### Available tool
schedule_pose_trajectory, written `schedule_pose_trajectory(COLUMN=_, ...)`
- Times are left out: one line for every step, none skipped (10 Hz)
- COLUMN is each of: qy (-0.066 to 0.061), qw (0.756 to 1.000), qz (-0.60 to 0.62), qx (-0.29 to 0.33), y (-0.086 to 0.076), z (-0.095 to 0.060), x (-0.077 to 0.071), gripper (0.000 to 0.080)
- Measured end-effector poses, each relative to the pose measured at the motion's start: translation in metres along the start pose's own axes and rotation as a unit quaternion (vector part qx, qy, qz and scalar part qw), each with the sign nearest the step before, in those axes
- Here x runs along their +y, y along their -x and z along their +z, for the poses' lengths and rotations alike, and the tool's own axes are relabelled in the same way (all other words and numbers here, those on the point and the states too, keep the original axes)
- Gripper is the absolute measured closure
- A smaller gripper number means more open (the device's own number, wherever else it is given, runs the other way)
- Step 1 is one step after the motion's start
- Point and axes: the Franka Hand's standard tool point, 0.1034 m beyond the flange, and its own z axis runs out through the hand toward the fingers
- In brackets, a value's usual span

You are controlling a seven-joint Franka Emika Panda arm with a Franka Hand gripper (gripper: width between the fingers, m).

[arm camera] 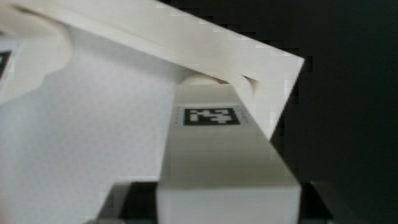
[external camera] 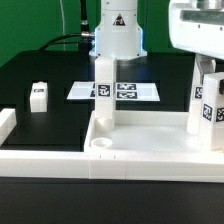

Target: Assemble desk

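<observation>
White plastic tray-like tabletop lies nearest, against the long white border rail, with a round socket at its near corner. Over its end on the exterior view's right, the bulky white gripper is clamped on an upright white square leg. A second tagged leg stands at the far corner. Beyond, a small loose leg and the marker board lie on the black table.

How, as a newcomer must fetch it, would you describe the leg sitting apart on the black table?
Find the big white tabletop in front, then look past its end on the exterior view's left, onto the black table. The loose leg is the small tagged block alone there; the rear leg and the held leg in the tool stand tall in the tabletop.
</observation>
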Motion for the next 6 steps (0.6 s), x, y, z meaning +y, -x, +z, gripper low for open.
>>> schedule_pose_trajectory(qy=0.000, qw=1.000, qz=0.005, qx=0.000, y=-0.0001, z=0.0000, x=-0.0001, gripper=0.0504)
schedule_pose_trajectory(qy=0.000, qw=1.000, qz=-0.004, qx=0.000, y=0.0000, z=0.0004, x=-0.0001, gripper=0.0504)
schedule_pose_trajectory(qy=0.000, qw=1.000, qz=-0.019, qx=0.000, y=0.0001, z=0.0004, x=0.0000, gripper=0.0299)
schedule_pose_trajectory(qy=0.005, qw=1.000, qz=-0.030, qx=-0.001, y=0.0014, z=0.0000, x=0.0002, gripper=0.0299)
schedule_pose_trajectory(qy=0.005, qw=0.998, qz=-0.069, qx=0.000, y=0.0019, z=0.0000, x=-0.0002, gripper=0.0183)
schedule_pose_trajectory(qy=0.005, qw=0.993, qz=-0.122, qx=0.000, y=0.0023, z=0.0003, x=-0.0003, gripper=0.0160)
